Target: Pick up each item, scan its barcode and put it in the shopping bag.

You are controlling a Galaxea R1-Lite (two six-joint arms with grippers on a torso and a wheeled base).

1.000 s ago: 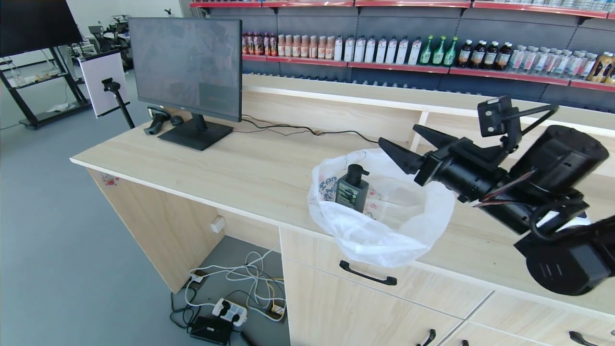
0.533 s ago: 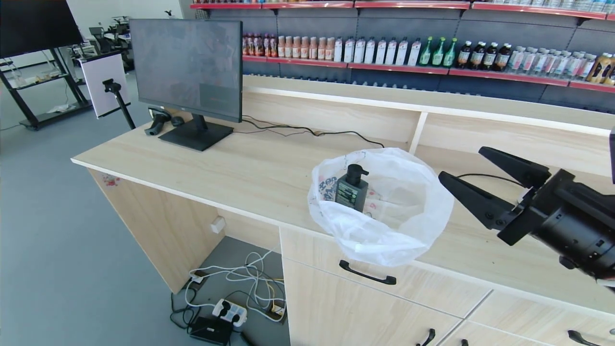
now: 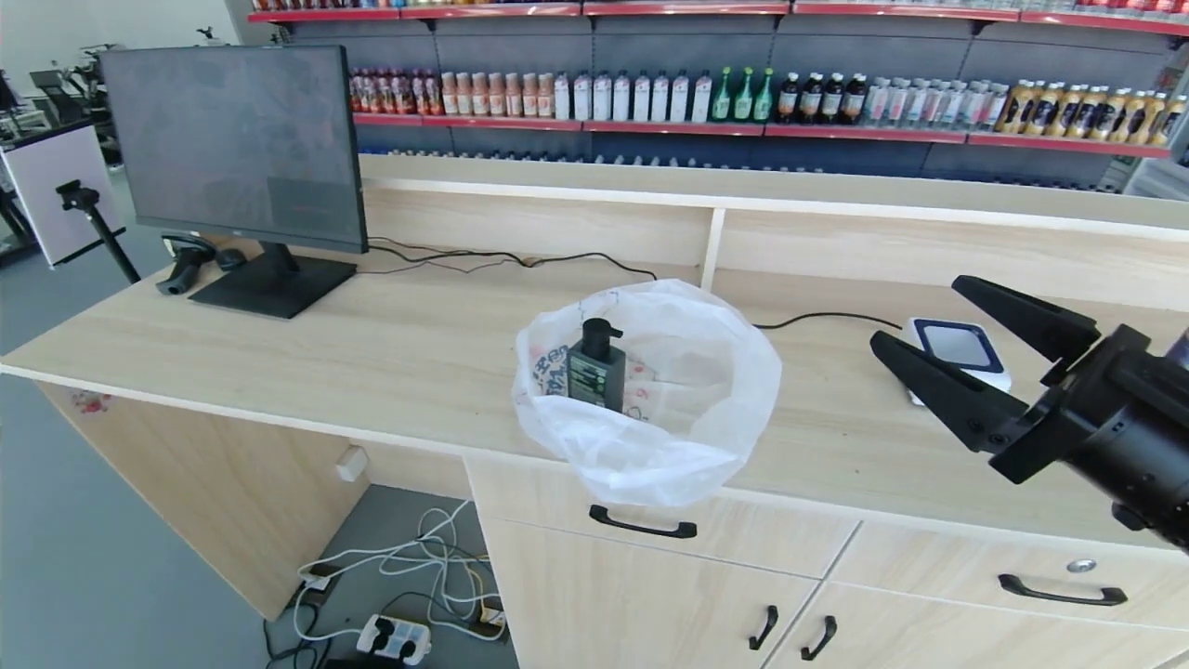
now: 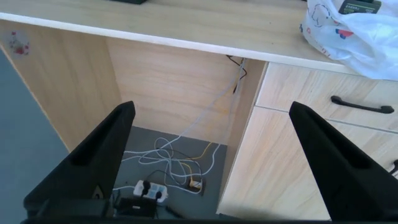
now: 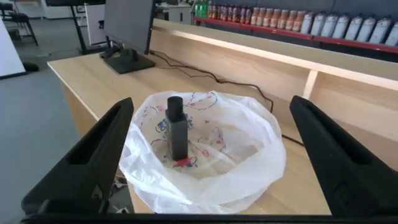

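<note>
My right gripper (image 3: 915, 311) is drawing back rightward from the shopping bag (image 3: 706, 437), fingers spread wide and empty. The pump bottle (image 3: 595, 370) is standing upright inside the bag, mid-counter. Bagging is looking finished; next I am needing another item to grasp.

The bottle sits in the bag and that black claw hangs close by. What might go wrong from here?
1. The shopping bag bulges over the front edge of the counter; a nudge might slide it off.
2. The pump bottle stands upright on soft plastic, so it may tip.
3. The open right gripper looks close to the scanner and its cable, and might snag them.
</note>
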